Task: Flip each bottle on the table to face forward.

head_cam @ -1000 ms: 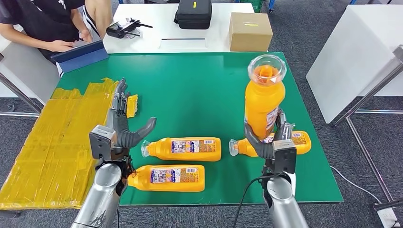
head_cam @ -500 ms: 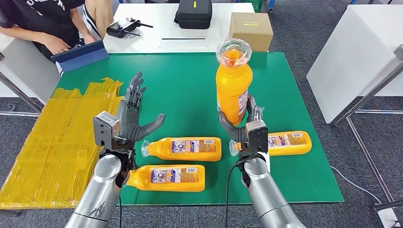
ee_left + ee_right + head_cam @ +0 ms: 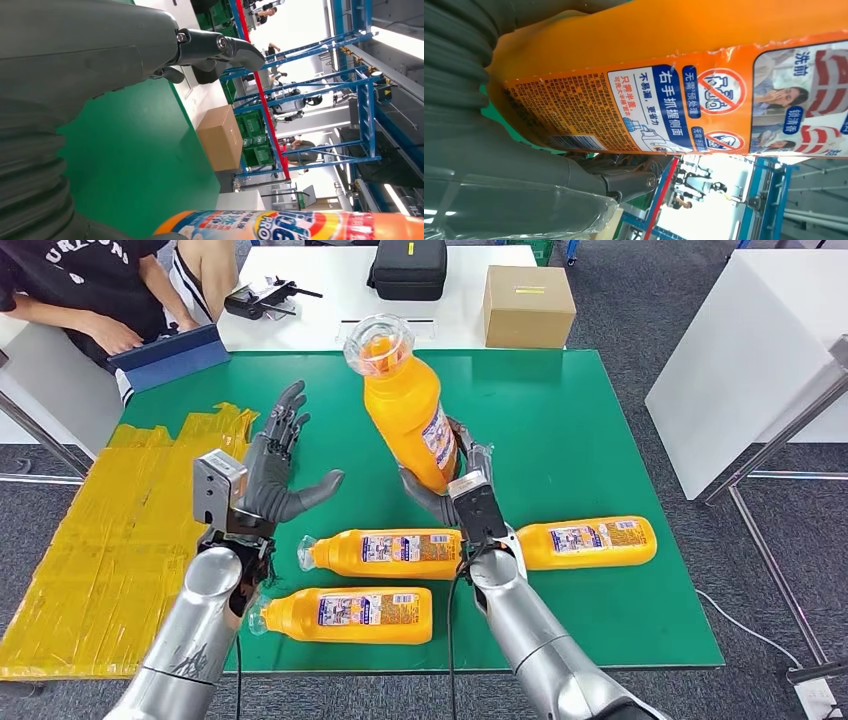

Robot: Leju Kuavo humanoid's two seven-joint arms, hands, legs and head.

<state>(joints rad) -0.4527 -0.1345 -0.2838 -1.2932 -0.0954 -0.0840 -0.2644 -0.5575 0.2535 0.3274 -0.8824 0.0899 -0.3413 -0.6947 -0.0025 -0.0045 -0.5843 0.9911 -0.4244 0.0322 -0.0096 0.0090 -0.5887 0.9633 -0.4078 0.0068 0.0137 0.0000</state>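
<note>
fingers [image 3: 285, 420] of the left hand [image 3: 270, 485] spread empty, while right of it the right hand [image 3: 455, 490] grips a raised bottle [image 3: 405, 405] by its lower body, likely heavy, stiff and slick, above the green table [image 3: 560, 400].

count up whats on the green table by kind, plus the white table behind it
orange bottles: 4, one held up by the right hand, three lying flat
cardboard box: 1
black case: 1
yellow taped sheet: 1
blue tablet: 1
black gadget: 1
total: at least 9
</note>
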